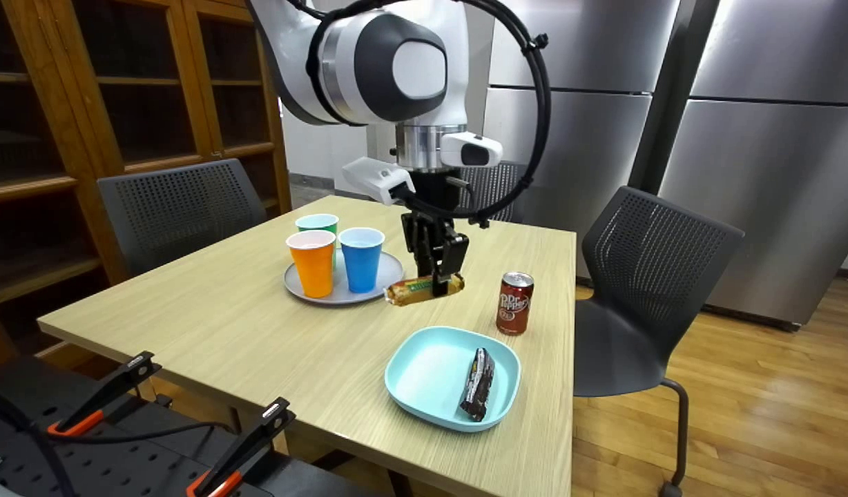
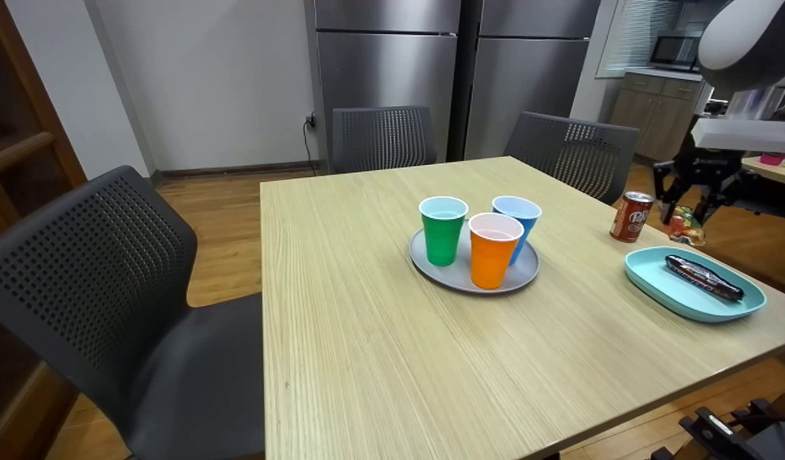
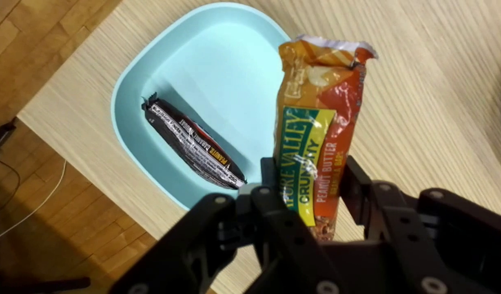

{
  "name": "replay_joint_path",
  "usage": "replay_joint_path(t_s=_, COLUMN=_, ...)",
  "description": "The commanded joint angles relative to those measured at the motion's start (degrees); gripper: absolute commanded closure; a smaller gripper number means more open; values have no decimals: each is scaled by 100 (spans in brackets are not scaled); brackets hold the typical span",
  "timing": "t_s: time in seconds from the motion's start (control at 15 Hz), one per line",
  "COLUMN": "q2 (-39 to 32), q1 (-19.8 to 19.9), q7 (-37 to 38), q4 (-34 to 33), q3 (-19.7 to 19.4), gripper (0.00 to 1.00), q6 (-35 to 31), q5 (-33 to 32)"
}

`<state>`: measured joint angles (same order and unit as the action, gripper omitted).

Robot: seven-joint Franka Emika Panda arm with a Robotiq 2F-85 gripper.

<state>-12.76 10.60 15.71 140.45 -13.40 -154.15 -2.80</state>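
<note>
My claw [image 3: 309, 175], only part-closed, grips the granola bar [image 3: 320, 98] by its long sides above the table [image 3: 422, 122]; the bar's length runs crosswise to my pinch, and the turquoise tray [image 3: 226, 73] sits lower, leftward in the wrist view.

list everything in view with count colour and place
granola bar: one, orange and green, in pincer
candy bar: one, black, in dish
dish: one, turquoise, on table
soda can: one, dark red, near dish
cups: three, green, orange and blue, on plate
plate: one, grey, on table
table: one, light wood, under dish
chairs: at least three, grey, around table
fridges: two, silver, beyond table
glass cabinet: one, brown, beside a chair
microwave: one, dark, far background
clamps: at least two, black-orange, beside table
pincer: one, black, above table
arm: one, white, above pincer
</note>
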Motion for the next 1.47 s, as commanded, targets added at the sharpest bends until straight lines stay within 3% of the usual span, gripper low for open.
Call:
replay_joint_path(t_s=0.0, q2=-385, q1=377, q7=-1202, q4=-429, q3=124, gripper=84, q6=417, q5=486)
replay_joint_path(t_s=0.33, q2=-913, q1=545, q7=-1756, q4=-968, q3=-16, gripper=84, q6=880, q5=377)
replay_joint_path(t_s=0.6, q2=-1296, q1=442, q7=-1656, q4=-1303, q3=-147, gripper=84, q6=1078, q5=-11)
replay_joint_path(t_s=1.07, q2=-1681, q1=77, q7=-1599, q4=-1384, q3=-89, gripper=84, q6=1100, q5=-627)
replay_joint_path(t_s=1.4, q2=-1809, q1=-87, q7=-1606, q4=-1378, q3=-88, gripper=84, q6=1071, q5=-712)
